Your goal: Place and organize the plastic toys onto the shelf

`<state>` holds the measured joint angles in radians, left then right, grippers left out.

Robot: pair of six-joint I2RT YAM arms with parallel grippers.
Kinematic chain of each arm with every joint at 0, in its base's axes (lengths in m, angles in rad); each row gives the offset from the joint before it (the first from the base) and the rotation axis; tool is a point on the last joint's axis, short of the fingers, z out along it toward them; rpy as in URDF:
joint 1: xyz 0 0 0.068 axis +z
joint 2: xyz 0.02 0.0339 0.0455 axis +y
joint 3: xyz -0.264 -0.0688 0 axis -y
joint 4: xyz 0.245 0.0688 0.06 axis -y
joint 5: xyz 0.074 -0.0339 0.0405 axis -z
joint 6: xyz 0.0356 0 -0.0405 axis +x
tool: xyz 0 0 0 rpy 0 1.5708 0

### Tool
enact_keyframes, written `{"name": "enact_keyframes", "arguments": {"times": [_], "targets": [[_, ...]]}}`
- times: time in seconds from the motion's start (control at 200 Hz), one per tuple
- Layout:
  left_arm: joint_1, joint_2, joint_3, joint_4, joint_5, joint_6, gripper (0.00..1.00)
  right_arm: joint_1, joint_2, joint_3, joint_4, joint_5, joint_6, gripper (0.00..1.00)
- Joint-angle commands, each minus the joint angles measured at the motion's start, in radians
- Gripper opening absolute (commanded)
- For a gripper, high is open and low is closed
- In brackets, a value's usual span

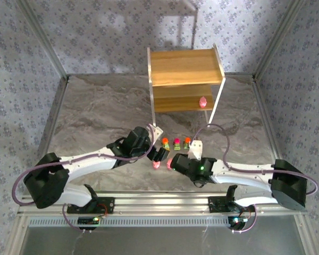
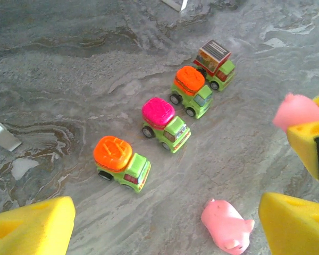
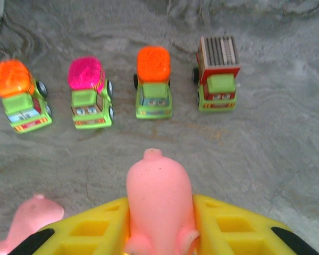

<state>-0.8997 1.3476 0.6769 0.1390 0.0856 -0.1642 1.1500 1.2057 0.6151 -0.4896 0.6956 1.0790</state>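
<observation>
Trucks first: four little plastic toy trucks (image 2: 165, 127) with lime-green cabs sit in a neat side-by-side row on the grey marbled table (image 1: 95, 106), just in front of the shelf's legs. In the right wrist view, left to right, they're an orange-topped truck (image 3: 18, 95), a magenta-topped truck (image 3: 89, 93), a second orange-topped truck (image 3: 154, 82) and a red-and-brown slatted truck (image 3: 218, 74). None of them touch, and all noses point back toward the arms.

The right gripper (image 3: 159, 212) has its yellow foam pads (image 3: 98, 228) clamped on a pink rounded pig toy (image 3: 158, 186), tail end aimed at the trucks, on the near side of the row. Can't tell if it's lifted off the table.

Another pink pig (image 2: 227, 226) lies on the table right next to it. The left gripper (image 2: 165, 218) is over that one with its jaws spread wide, and the pig sits close to one pad.

The two-tier light-brown wooden shelf with white side panels (image 1: 186, 66) stands at the far middle of the table. One more pink toy (image 1: 203, 102) sits on its lower tier, near the right end.
</observation>
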Motion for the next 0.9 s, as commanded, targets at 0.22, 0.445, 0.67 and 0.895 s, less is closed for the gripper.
{"name": "enact_keyframes", "arguments": {"times": [0.22,0.445,0.67,0.895], "targets": [[-0.01,-0.059,-0.035,0.052,-0.005,0.021,0.89,-0.11,-0.028,0.098,0.017,0.008,-0.169,0.32],[-0.01,-0.072,-0.045,0.063,-0.026,0.015,0.89,-0.186,-0.023,0.143,0.053,-0.024,-0.254,0.32],[-0.013,-0.064,-0.05,0.079,-0.04,-0.006,0.89,-0.258,-0.011,0.194,0.076,-0.052,-0.316,0.32],[-0.012,-0.061,-0.051,0.08,-0.06,-0.014,0.89,-0.332,0.014,0.241,0.109,-0.091,-0.357,0.32]]}}
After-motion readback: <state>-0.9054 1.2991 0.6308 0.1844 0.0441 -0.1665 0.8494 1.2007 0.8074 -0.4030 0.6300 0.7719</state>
